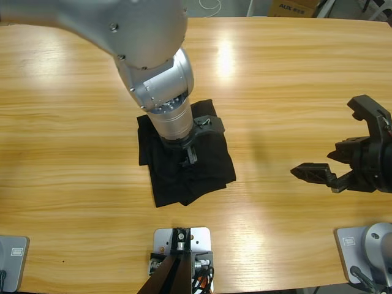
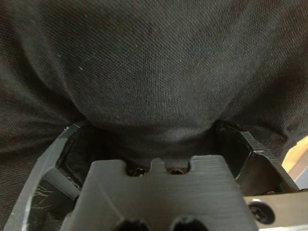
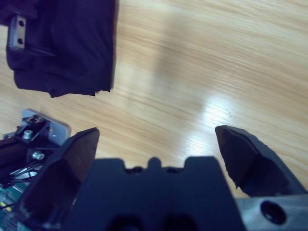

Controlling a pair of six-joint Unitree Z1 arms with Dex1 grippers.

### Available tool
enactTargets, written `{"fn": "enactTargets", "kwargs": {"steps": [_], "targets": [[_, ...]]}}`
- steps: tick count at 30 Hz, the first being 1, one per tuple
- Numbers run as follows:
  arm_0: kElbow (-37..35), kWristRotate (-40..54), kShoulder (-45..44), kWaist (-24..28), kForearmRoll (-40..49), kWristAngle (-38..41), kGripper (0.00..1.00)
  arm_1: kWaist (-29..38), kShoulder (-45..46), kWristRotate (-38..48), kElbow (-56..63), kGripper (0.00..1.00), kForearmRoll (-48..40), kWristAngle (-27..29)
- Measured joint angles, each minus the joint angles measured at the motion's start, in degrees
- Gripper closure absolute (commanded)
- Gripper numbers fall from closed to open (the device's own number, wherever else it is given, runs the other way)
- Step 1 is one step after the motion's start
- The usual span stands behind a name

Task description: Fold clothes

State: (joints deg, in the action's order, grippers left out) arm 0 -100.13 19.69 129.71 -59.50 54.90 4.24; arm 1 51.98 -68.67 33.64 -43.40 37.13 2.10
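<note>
The black polo shirt (image 1: 211, 168) lies as a folded, rumpled bundle on the wooden table, a little left of the middle. My left gripper (image 1: 199, 142) comes down from above onto its centre. In the left wrist view its jaws stand wide apart, and the knit fabric (image 2: 154, 62) fills the picture and bulges between them (image 2: 149, 127). My right gripper (image 1: 340, 141) hovers open over bare wood at the right side, well away from the shirt. In the right wrist view the shirt (image 3: 62, 43) sits at the upper left, far beyond the open right gripper (image 3: 156, 134). The collar, buttons and label are hidden.
Bare wooden table (image 1: 288, 79) stretches on all sides of the shirt. A cardboard box (image 1: 294, 7) and a white cable (image 1: 211, 6) lie beyond the far edge. The large silver elbow (image 1: 122, 27) of the left arm covers the upper left.
</note>
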Motion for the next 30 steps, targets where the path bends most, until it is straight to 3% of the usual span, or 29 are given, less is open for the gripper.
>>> {"fn": "enactTargets", "kwargs": {"steps": [5,8,12,16,22,30], "targets": [[6.49,-1.28,-2.82,0.11,-4.62,0.12,0.089,0.0,0.14,0.0,0.0,0.0,0.0,0.0],[8.99,-7.65,-4.04,1.75,-6.26,0.11,0.09,0.0,0.16,0.0,0.0,0.0,0.0,0.0],[9.18,-18.67,-4.34,10.59,-7.18,-0.22,0.087,0.01,0.18,0.0,0.0,0.0,0.0,0.0],[5.65,-21.19,-2.87,23.53,-7.18,-2.79,0.087,0.08,0.38,0.0,0.0,0.0,0.0,-0.09],[-7.29,-21.41,3.49,39.83,-5.08,-4.41,0.087,0.12,0.34,0.0,0.0,0.0,0.0,-0.23],[-40.86,-21.42,18.06,50.33,11.49,-4.6,0.082,0.13,-0.33,0.0,0.0,0.0,0.0,-0.27]]}}
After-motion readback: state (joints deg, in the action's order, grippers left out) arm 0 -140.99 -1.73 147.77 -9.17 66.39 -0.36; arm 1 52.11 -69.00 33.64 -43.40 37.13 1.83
